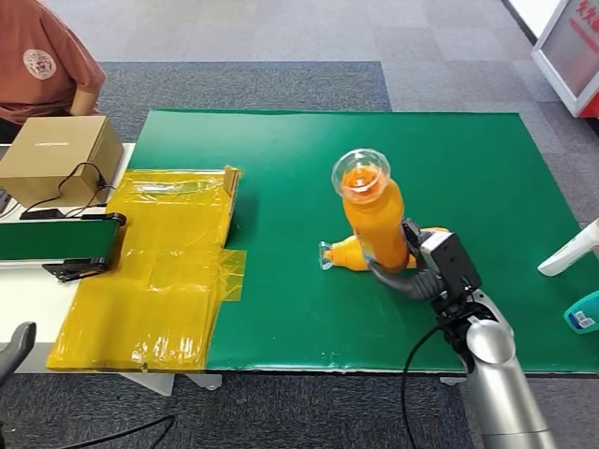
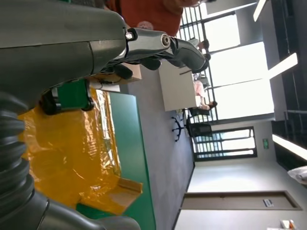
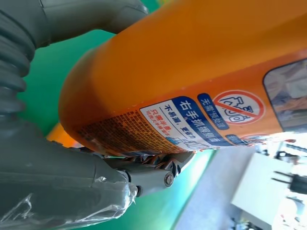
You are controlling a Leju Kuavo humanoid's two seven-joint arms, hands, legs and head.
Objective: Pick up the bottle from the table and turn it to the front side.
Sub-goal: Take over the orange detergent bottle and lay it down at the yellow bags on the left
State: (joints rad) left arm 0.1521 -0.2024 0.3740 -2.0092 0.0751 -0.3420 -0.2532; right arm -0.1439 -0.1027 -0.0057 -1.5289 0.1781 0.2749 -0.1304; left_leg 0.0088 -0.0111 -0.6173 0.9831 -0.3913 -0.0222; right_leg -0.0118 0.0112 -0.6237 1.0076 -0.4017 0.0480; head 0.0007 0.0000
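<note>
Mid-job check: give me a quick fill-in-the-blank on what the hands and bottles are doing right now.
1. The right hand grips an orange bottle with its clear cap pointing ____.
2. A second bottle lies on the ____ mat.
3. The left hand holds ____.
4. Yellow plastic covers the mat's ____ end.

Missing words: up; green; nothing; left

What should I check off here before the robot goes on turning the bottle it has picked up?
1. Right hand grips the held bottle: ok.
2. Held bottle is off the green mat, cap end up: ok.
3. Label side faces front: cannot tell.
4. Second bottle lies close under the held one; room to turn: cannot tell.
5. Left hand is away from the bottles: ok.
</note>
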